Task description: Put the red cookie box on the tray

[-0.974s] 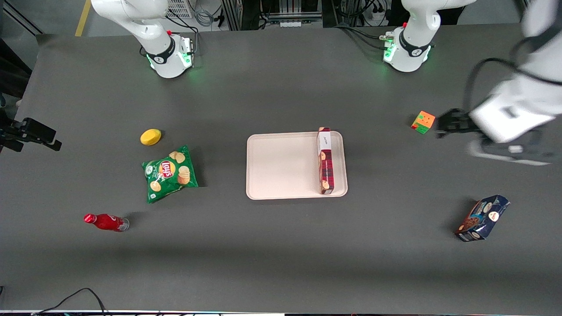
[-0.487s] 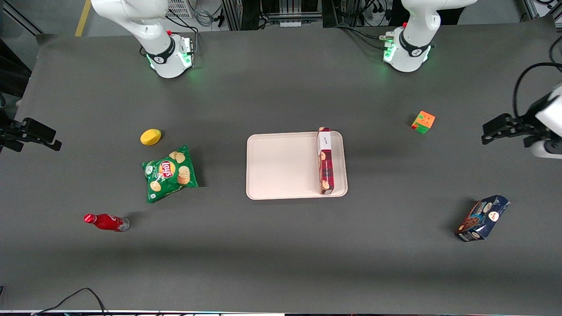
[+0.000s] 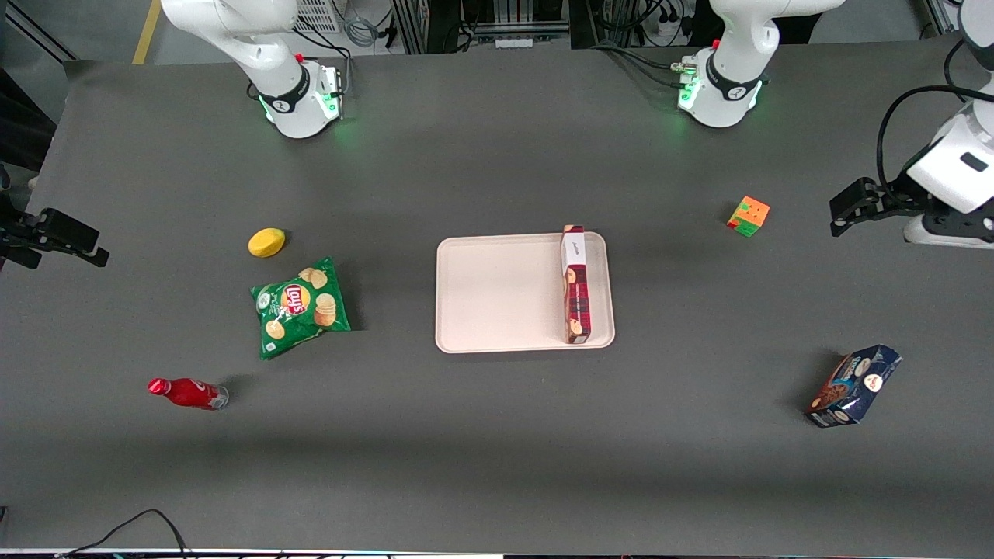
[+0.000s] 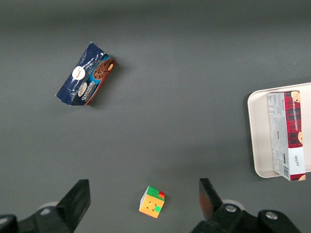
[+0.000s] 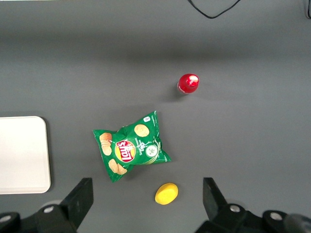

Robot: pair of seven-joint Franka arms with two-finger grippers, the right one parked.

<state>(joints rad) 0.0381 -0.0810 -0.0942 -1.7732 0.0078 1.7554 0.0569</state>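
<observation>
The left arm is raised high at the working arm's end of the table, its gripper (image 3: 842,210) hanging well apart from everything, pointing down with its 2 fingers (image 4: 77,201) spread wide and empty above the colored cube (image 4: 152,202). The red cookie box (image 3: 575,284) lies flat in the tray (image 3: 497,291), along the short rim nearest the working arm. The blue cookie bag (image 3: 853,386) sits on the table, nearer the front camera than the cube.
</observation>
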